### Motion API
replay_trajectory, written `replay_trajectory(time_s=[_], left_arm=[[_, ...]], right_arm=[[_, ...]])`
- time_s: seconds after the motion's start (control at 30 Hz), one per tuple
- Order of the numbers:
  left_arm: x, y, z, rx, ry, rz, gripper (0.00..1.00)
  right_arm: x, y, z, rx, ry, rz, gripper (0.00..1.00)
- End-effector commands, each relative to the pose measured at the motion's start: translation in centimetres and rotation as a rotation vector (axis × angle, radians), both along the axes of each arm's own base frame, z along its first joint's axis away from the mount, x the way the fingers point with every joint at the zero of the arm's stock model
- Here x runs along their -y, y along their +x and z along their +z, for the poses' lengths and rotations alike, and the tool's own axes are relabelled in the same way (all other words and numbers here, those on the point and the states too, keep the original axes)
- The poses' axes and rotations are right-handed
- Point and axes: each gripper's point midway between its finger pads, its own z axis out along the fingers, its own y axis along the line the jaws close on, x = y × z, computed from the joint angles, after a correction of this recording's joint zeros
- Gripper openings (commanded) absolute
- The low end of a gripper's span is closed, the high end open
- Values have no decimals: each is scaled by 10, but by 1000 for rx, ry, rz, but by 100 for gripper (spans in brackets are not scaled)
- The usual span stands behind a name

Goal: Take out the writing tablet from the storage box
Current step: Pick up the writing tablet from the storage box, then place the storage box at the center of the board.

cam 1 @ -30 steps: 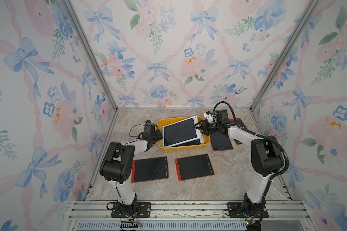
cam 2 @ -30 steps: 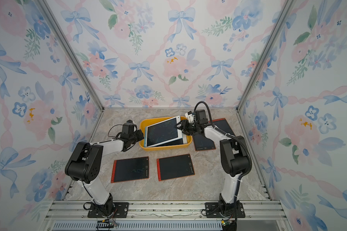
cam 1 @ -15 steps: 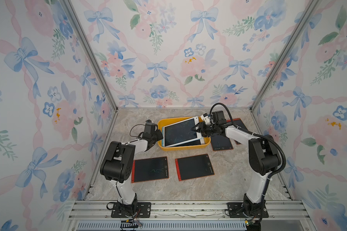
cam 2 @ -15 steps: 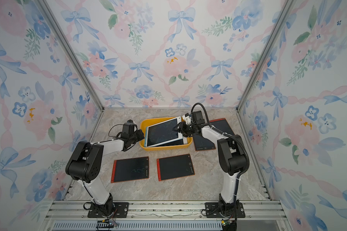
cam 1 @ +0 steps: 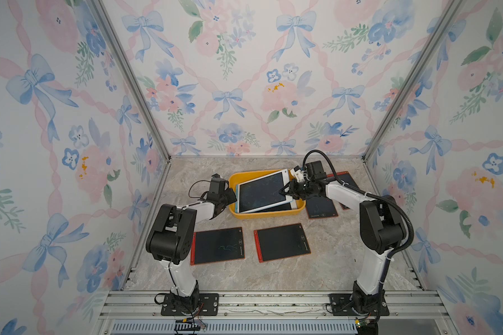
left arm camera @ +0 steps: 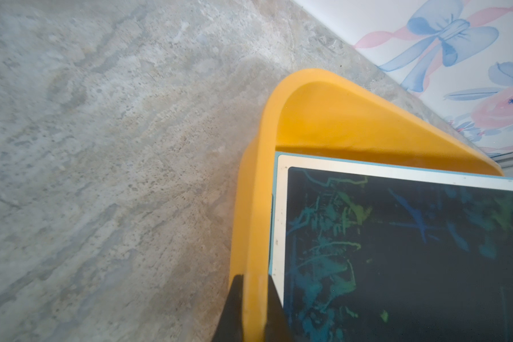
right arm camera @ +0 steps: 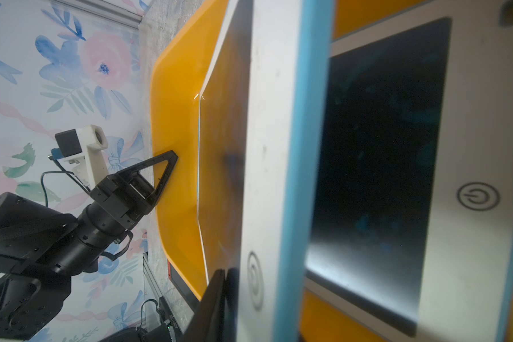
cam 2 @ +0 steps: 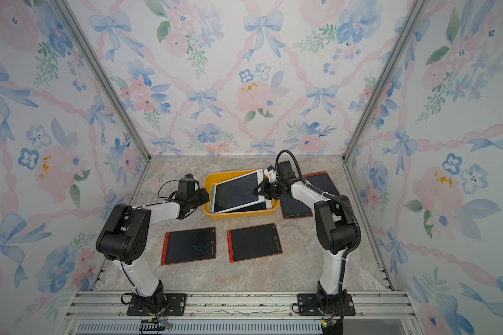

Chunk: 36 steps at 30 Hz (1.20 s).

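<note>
Right gripper (cam 1: 284, 191) meets the raised edge of the white-framed writing tablet (cam 1: 260, 193): one finger (right arm camera: 214, 296) lies flat on the bezel and its partner is hidden beneath, so whether the pinch is complete cannot be told. Opposite it, across the tablet, the left gripper (cam 1: 230, 195) is pressed together on the rim of the yellow storage box (cam 1: 266, 215), apparently steadying it. Judged progress: four red-framed tablets (cam 1: 219, 246) lie out on the table, two nearer the arm bases than either gripper, two beside and behind the right wrist. The tilted tablet and a second white tablet (cam 1: 288, 206) under it lie in the box, so lift-out is not yet done. Grey marbled tabletop (cam 1: 317, 269) looks matte and level; floral bow wallpaper (cam 1: 244, 87) encloses three sides
</note>
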Motion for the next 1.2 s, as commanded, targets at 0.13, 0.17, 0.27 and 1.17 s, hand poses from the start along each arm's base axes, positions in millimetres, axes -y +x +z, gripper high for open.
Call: replay_trajectory(time_s=[0.13, 0.17, 0.27, 1.17], left_arm=[[16, 23, 44, 131, -93, -24, 0], [15, 23, 43, 130, -92, -23, 0], [15, 24, 46, 136, -91, -21, 0], [15, 25, 53, 144, -86, -29, 0]], right_arm=[[1, 4, 26, 50, 50, 11, 15], [2, 4, 28, 50, 57, 11, 13], [4, 5, 34, 57, 64, 5, 9], [42, 29, 125, 155, 118, -94, 3]])
